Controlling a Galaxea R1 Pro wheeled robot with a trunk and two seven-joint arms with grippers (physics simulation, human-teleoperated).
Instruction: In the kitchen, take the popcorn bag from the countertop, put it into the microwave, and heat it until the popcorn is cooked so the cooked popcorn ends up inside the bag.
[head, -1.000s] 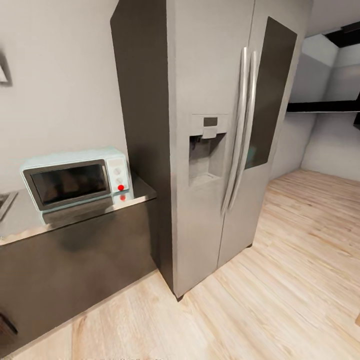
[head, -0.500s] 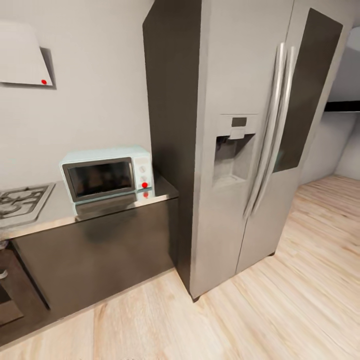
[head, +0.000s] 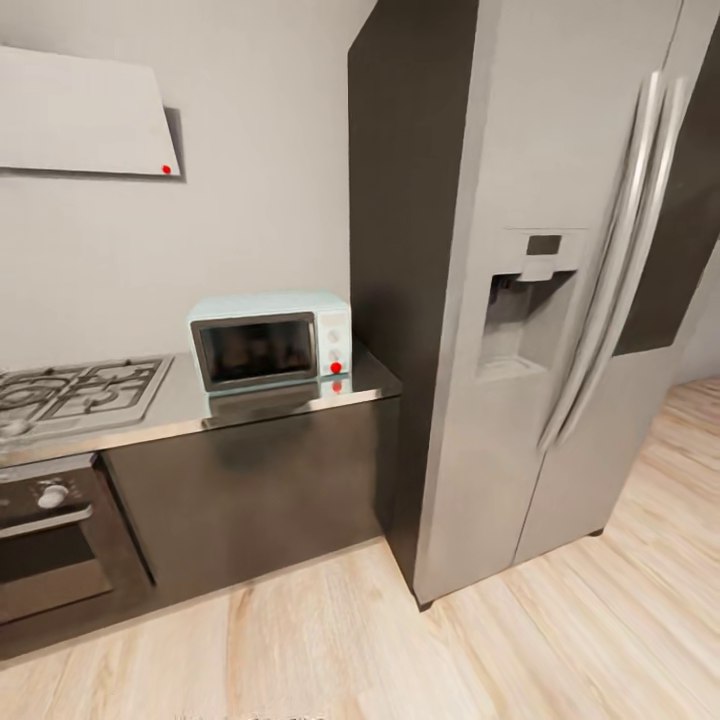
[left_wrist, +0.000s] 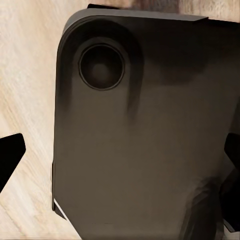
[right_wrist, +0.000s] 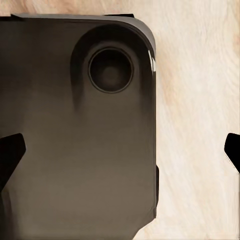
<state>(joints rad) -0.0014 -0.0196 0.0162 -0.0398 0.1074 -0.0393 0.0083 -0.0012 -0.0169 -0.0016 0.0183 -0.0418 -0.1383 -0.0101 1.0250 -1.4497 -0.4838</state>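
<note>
Since 1 second ago the camera has swung left, so the microwave (head: 270, 342) on the countertop (head: 180, 415) now sits mid-picture, beside the fridge (head: 540, 300). Both claws hang wide apart, holding nothing, over the robot's dark base (left_wrist: 140, 150). I think it is hunting for the popcorn bag and must look along the counter next.

One microwave (head: 270, 340) on one worktop (head: 180, 415). One gas hob (head: 80, 390), one oven (head: 50, 545) below it, one extractor hood (head: 85, 115). One fridge (head: 540, 300), two door handles (head: 610, 260). Two knobs on the microwave.
</note>
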